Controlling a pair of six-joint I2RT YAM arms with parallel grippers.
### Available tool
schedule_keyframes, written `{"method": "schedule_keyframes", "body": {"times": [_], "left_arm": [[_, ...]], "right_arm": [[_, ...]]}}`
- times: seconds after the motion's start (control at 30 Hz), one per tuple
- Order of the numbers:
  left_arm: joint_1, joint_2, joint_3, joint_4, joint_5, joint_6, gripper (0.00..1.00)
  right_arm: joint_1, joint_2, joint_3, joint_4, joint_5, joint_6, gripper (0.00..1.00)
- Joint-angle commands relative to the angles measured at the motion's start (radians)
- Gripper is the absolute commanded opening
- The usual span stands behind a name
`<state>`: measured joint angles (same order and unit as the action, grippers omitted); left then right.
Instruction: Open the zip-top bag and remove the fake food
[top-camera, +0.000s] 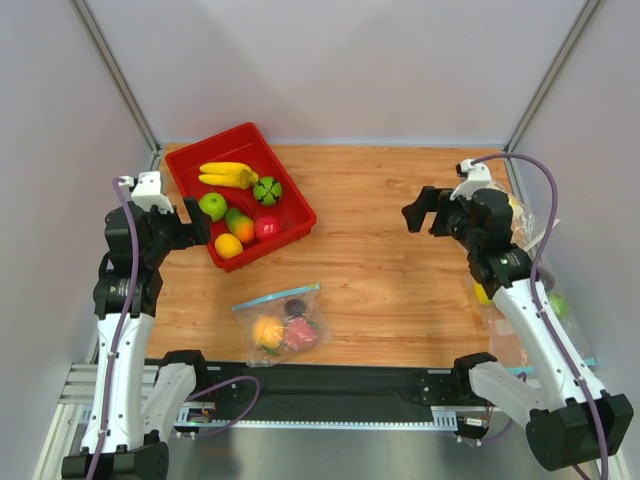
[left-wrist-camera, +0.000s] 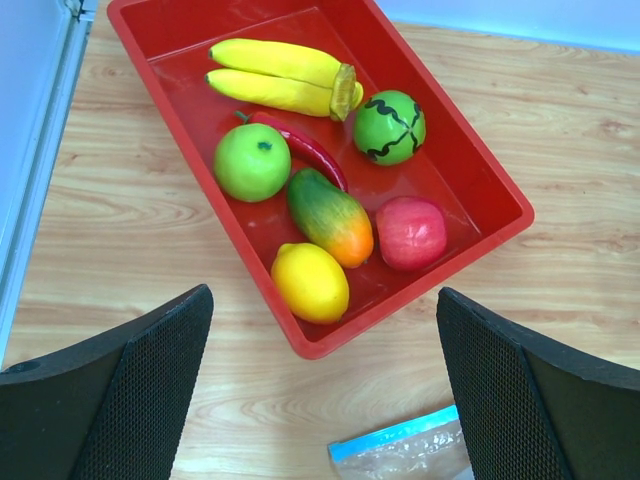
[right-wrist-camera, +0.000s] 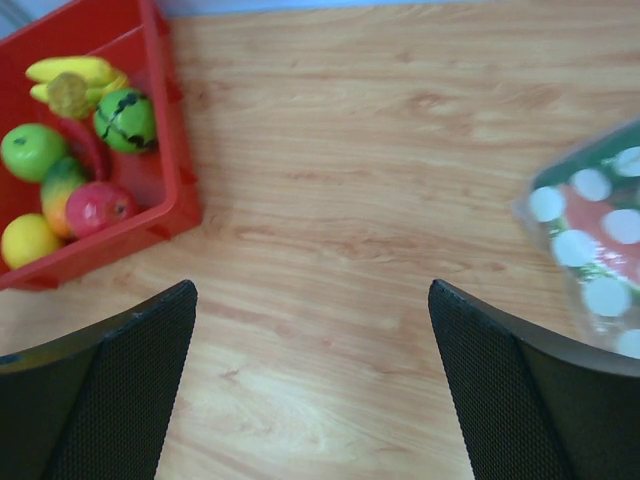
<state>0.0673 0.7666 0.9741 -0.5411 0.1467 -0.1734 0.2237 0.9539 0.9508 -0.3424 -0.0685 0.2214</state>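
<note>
Clear zip-top bag (top-camera: 262, 305), 3 fake food (top-camera: 285, 326) pieces, whole only overhead; 1 corner shows between your spread left gripper (left-wrist-camera: 322, 298) fingers (left-wrist-camera: 120, 400); right gripper (right-wrist-camera: 311, 287) spread.

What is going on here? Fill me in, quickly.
Nothing is being handled yet. The zip-top bag lies on the table near its front edge, with the fake food inside: a yellow-orange, a pink-red and a dark purple fruit. The left gripper and the right gripper are both open and empty, held above the table on either side, away from the bag. A red tray of other fruit sits at the back left.
</note>
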Motion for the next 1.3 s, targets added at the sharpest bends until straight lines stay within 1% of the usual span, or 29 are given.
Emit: {"method": "schedule_keyframes", "body": {"times": [0.0, 0.07, 0.1, 0.13, 0.2, 0.3, 0.37, 0.4, 0.5, 0.57, 0.77, 1.0, 1.2, 1.27], "left_arm": [[0.005, -0.009, 0.018, 0.024, 0.022, 0.002, 0.99], [0.005, -0.007, 0.018, 0.026, 0.024, 0.002, 0.99], [0.003, -0.007, 0.02, 0.024, 0.022, 0.005, 0.99], [0.005, -0.007, 0.02, 0.023, 0.021, 0.003, 0.99], [0.005, -0.007, 0.021, 0.02, 0.01, 0.005, 0.99], [0.005, -0.007, 0.023, 0.02, 0.005, 0.006, 0.99], [0.003, -0.006, 0.023, 0.018, 0.002, 0.006, 0.99], [0.005, -0.006, 0.023, 0.018, 0.002, 0.006, 0.99], [0.005, -0.004, 0.023, 0.017, 0.007, 0.005, 0.99], [0.005, -0.006, 0.023, 0.018, 0.005, 0.005, 0.99], [0.005, -0.007, 0.023, 0.017, 0.004, 0.008, 0.99], [0.005, -0.004, 0.023, 0.018, 0.01, 0.008, 0.99], [0.005, -0.001, 0.023, 0.018, 0.011, 0.008, 0.99], [0.005, -0.001, 0.023, 0.018, 0.011, 0.008, 0.99]], "right_arm": [[0.006, 0.051, -0.056, 0.049, -0.221, 0.076, 0.99], [0.054, 0.075, -0.087, 0.077, -0.264, 0.105, 0.98], [0.08, 0.106, -0.092, 0.088, -0.26, 0.11, 0.98], [0.136, 0.121, -0.099, 0.095, -0.257, 0.113, 0.98], [0.192, 0.173, -0.118, 0.132, -0.261, 0.144, 0.98], [0.326, 0.253, -0.139, 0.201, -0.29, 0.199, 0.98], [0.377, 0.313, -0.144, 0.255, -0.298, 0.22, 0.98], [0.422, 0.334, -0.142, 0.269, -0.298, 0.237, 0.98], [0.483, 0.416, -0.127, 0.333, -0.335, 0.281, 0.97], [0.506, 0.471, -0.121, 0.393, -0.352, 0.292, 0.96], [0.548, 0.577, -0.096, 0.453, -0.378, 0.305, 0.95], [0.611, 0.678, -0.064, 0.474, -0.375, 0.303, 0.92], [0.626, 0.752, -0.043, 0.482, -0.375, 0.306, 0.88], [0.628, 0.77, -0.04, 0.49, -0.378, 0.308, 0.81]]}}
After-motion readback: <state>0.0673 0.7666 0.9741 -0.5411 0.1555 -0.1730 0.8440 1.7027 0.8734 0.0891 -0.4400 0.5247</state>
